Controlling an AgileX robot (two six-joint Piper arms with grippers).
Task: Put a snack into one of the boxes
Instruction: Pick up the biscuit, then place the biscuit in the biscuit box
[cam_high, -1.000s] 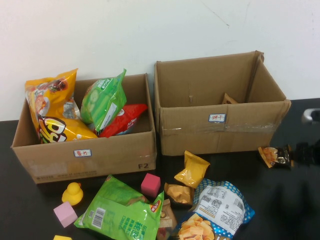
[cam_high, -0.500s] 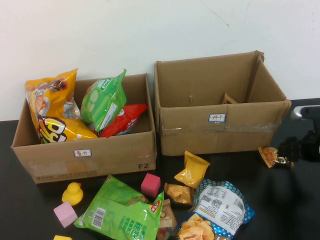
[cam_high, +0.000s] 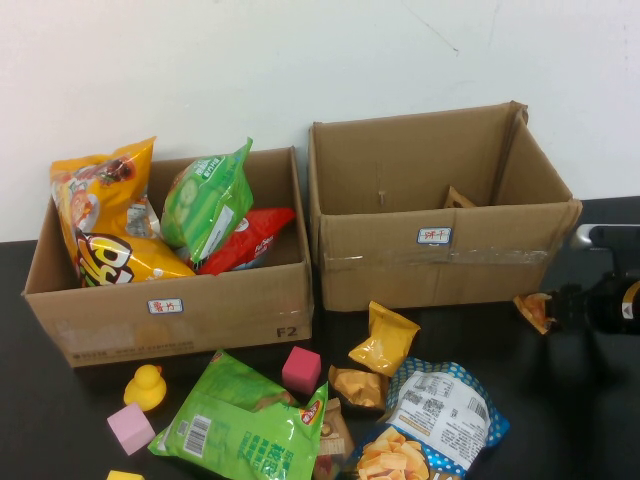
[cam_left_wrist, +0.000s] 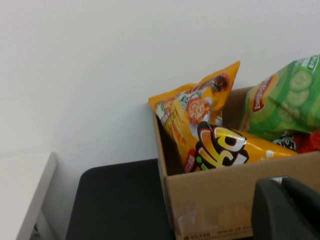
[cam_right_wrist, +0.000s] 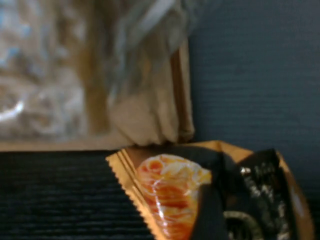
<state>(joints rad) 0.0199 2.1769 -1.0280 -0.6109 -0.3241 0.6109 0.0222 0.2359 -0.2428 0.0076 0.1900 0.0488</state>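
My right gripper (cam_high: 562, 303) is at the table's right edge, beside the front right corner of the right cardboard box (cam_high: 440, 265). It is closing on a small orange and black snack packet (cam_high: 532, 309), lying on the black table. In the right wrist view the packet (cam_right_wrist: 167, 192) fills the foreground with a dark finger (cam_right_wrist: 210, 215) across it, and the box corner (cam_right_wrist: 150, 115) is just behind. The left cardboard box (cam_high: 170, 315) holds several chip bags (cam_high: 205, 205). My left gripper (cam_left_wrist: 280, 182) is shut and empty held high, well back from the left box.
Loose on the table in front of the boxes are a green chip bag (cam_high: 245, 420), a blue chip bag (cam_high: 435, 420), a small yellow packet (cam_high: 385, 338), a brown packet (cam_high: 358, 387), pink blocks (cam_high: 301, 370), and a yellow duck (cam_high: 146, 386). A small brown item (cam_high: 458, 198) lies inside the right box.
My right gripper has come further into view from the right edge, moving down to the small packet near the right box's corner and starting to close on it. The left arm has not moved.
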